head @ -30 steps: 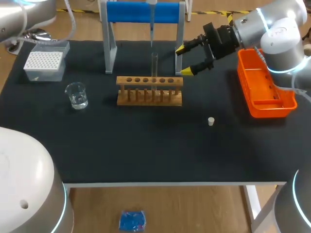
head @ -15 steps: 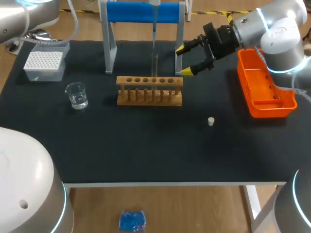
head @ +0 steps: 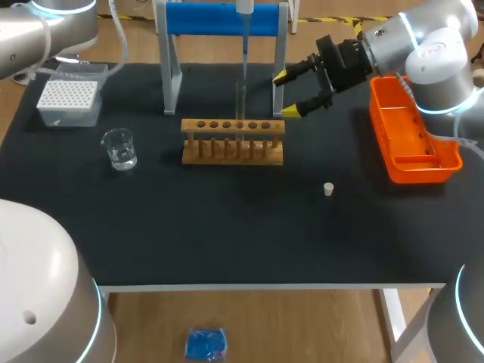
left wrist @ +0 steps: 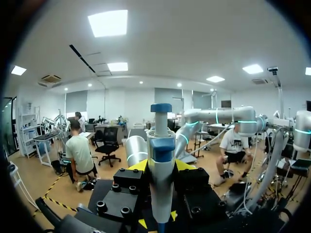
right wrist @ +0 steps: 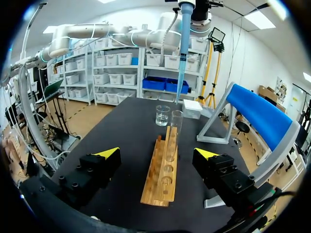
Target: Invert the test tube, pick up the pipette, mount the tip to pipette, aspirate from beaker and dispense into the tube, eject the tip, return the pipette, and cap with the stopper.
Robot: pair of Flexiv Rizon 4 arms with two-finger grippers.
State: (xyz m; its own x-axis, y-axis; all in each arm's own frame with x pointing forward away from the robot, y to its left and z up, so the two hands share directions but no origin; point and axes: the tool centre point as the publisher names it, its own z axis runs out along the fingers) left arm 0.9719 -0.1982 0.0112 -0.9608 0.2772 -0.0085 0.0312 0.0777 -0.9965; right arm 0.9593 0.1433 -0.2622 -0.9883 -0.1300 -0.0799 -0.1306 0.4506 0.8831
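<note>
Pipette [left wrist: 161, 160] hanging upright, tip [right wrist: 182, 58] pointing down over the test tube [head: 240, 98], left gripper [left wrist: 160, 191] seemingly clamping its body, right gripper [head: 285, 94] gaping wide, holding nothing

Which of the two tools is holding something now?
The left tool: it is shut on the pipette, above the test tube. The right tool stands open and empty near the wooden rack.
</note>
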